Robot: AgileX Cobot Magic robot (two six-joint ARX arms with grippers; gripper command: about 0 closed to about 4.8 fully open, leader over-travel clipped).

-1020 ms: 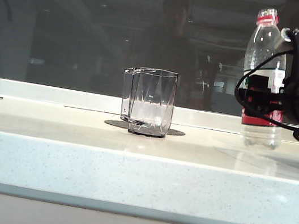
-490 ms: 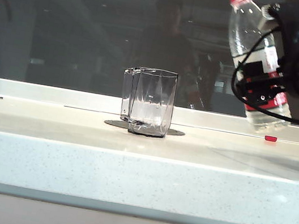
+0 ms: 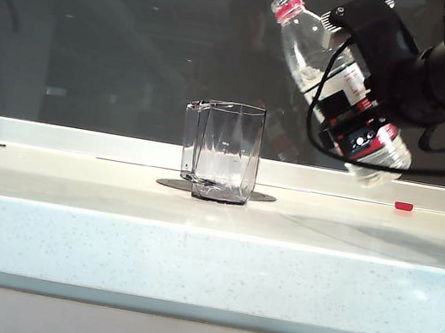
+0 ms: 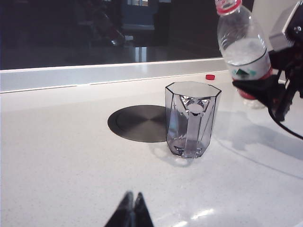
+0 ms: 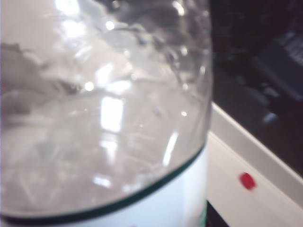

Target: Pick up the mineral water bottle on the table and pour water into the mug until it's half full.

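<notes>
While tilted in right pincer point(image 3: 365, 122), red-and-white-labelled mineral water bottle point(image 3: 324, 68), writing unreadable.

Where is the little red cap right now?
The red cap lies on the table at the far right of the exterior view, near the back edge, below the tilted bottle held in the right gripper.

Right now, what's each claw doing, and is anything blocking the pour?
Right gripper shut on mineral water bottle, lifted, tilted toward mug. Left gripper shut, low over table, idle. No water leaving yet. Path clear; red cap lies aside.
</notes>
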